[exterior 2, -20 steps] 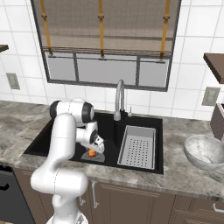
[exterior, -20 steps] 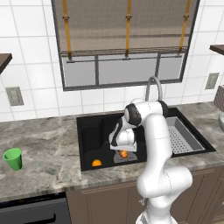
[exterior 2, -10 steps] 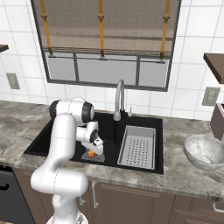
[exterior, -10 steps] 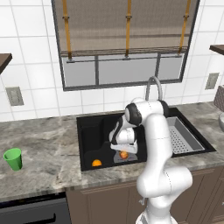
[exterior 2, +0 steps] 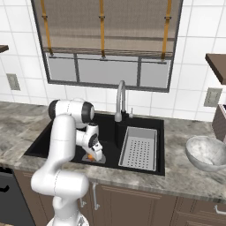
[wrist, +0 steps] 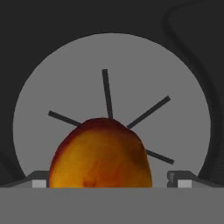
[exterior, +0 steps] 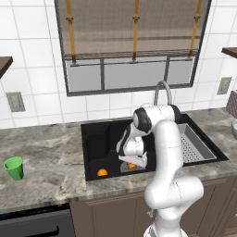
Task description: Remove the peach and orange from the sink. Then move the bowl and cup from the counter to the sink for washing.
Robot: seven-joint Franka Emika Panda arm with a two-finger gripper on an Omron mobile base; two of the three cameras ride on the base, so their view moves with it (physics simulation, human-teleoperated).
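Where the left base view looked down, the gripper (exterior: 132,161) hung low in the sink (exterior: 95,139), fingers spread either side of the peach (exterior: 132,165); the orange (exterior: 102,172) lay at the basin's front left, the cup (exterior: 14,167) on the counter far left. In the right base view, the bowl (exterior 2: 207,152) stood on the counter right of the sink. In the hand view, the peach sat on the drain plate (wrist: 175,131) between the released fingertips (wrist: 181,180), not gripped.

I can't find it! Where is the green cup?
The cup stands on the grey counter at the far left of the left base view, well left of the black sink.
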